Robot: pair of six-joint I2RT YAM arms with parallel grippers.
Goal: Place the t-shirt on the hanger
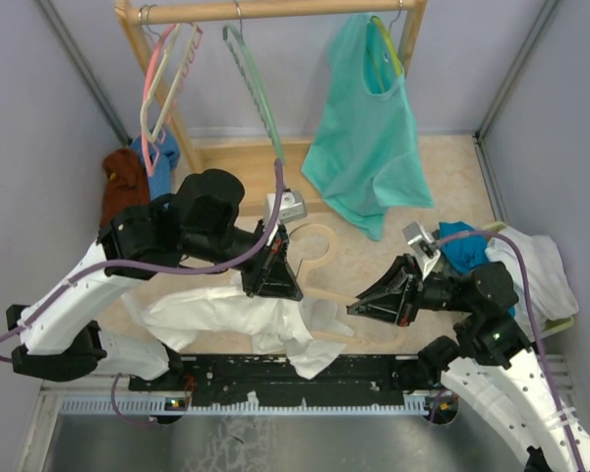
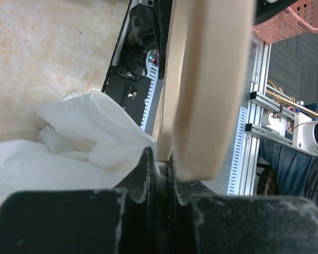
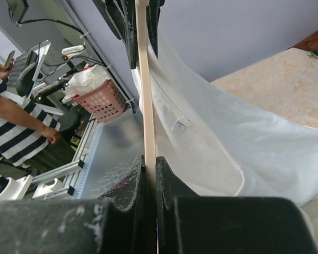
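Note:
The beige hanger is held off the table between both arms, its hook pointing to the back. The white t-shirt hangs over its left part and trails onto the table. My left gripper is shut on the hanger near its neck, with shirt cloth at the jaws. My right gripper is shut on the hanger's right arm. In the left wrist view the gripper clamps the hanger beside the t-shirt. In the right wrist view the gripper clamps the thin hanger edge, with the t-shirt draped to its right.
A wooden rack at the back carries pink hangers, a thin green hanger and a teal top. Rust-brown and blue garments lie back left. Blue and white garments lie at the right.

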